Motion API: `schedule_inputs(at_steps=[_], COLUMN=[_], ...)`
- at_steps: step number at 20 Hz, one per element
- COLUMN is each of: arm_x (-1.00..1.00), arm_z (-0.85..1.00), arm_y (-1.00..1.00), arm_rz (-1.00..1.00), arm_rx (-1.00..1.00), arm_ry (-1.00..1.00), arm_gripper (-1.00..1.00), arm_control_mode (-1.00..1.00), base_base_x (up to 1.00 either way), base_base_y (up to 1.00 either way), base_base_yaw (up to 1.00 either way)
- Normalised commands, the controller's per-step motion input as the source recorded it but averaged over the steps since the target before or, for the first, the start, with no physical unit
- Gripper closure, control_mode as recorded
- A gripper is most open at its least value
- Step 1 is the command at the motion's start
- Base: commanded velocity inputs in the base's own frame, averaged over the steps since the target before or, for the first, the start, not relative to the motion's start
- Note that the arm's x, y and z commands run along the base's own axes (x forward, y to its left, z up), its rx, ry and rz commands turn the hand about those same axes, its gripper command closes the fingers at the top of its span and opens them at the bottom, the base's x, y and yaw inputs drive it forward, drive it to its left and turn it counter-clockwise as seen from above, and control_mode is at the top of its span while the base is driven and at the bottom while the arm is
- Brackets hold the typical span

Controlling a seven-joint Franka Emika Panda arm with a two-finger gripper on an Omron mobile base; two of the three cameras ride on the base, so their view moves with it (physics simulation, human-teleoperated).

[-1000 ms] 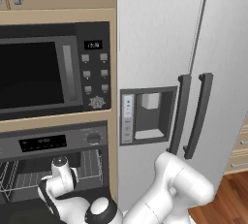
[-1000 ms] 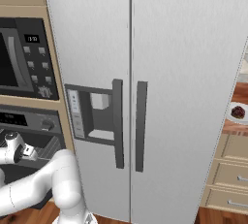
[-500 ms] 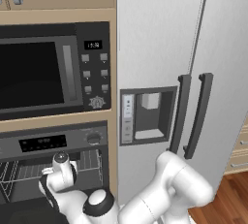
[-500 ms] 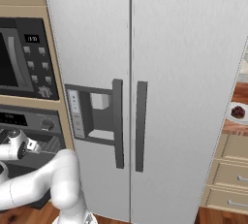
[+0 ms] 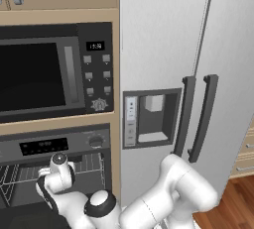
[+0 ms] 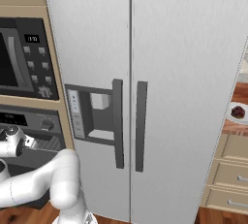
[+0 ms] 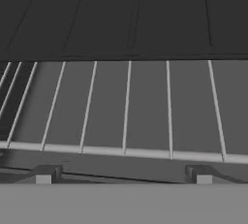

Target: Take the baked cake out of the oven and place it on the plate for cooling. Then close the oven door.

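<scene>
Finding: the gripper (image 7: 122, 175) stood fully open and held nothing. Its two tips were level with the front bar of the rack (image 7: 126, 106), looking along the wires into the dark cavity of the oven (image 5: 54, 143). No cake lay on the stretch of rack seen from the hand.

Location of task item: in the right base view the cake (image 6: 238, 112) sat on the plate (image 6: 228, 116) on the counter (image 6: 235, 127), beyond the fridge (image 6: 145, 48) and well apart from the arm. On that evidence the transfer was judged complete and sliding the rack back in was the step in hand, before closing the door.

Condition of the oven: the cavity was exposed below the control strip, so the door was taken to be down. Its panel and bar handle could not be identified with confidence in any view.

Recommendations for the steps:
- Keep pushing the rack in first, then withdraw the hand clear of it, so the tips do not catch the front bar.
- Get beneath the outer edge of the door and push it upward through its arc, not straight inward.
- Keep the fingers parted or flat against the panel; no grip appeared necessary.
- Keep the elbow off the fridge, which stood just beside the oven.
- Follow through until the door seats under the control strip.
</scene>
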Motion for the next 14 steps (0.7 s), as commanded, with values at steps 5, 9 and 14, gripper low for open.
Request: schedule_inputs(at_steps=[5,9,14], arm_x=[-0.39,-0.54,-0.7], arm_z=[-0.07,0.0,0.0], arm_y=[0.39,0.31,0.23], arm_rz=[0.0,0.0,0.0], arm_rx=[0.0,0.0,0.0], arm_ry=[0.0,0.07,0.06], arm_gripper=[-1.0,-1.0,-1.0], arm_control_mode=[-1.0,-1.0,-1.0], base_base_x=[0.0,0.0,0.0], base_base_y=[0.0,0.0,0.0], base_base_yaw=[0.0,0.0,0.0])
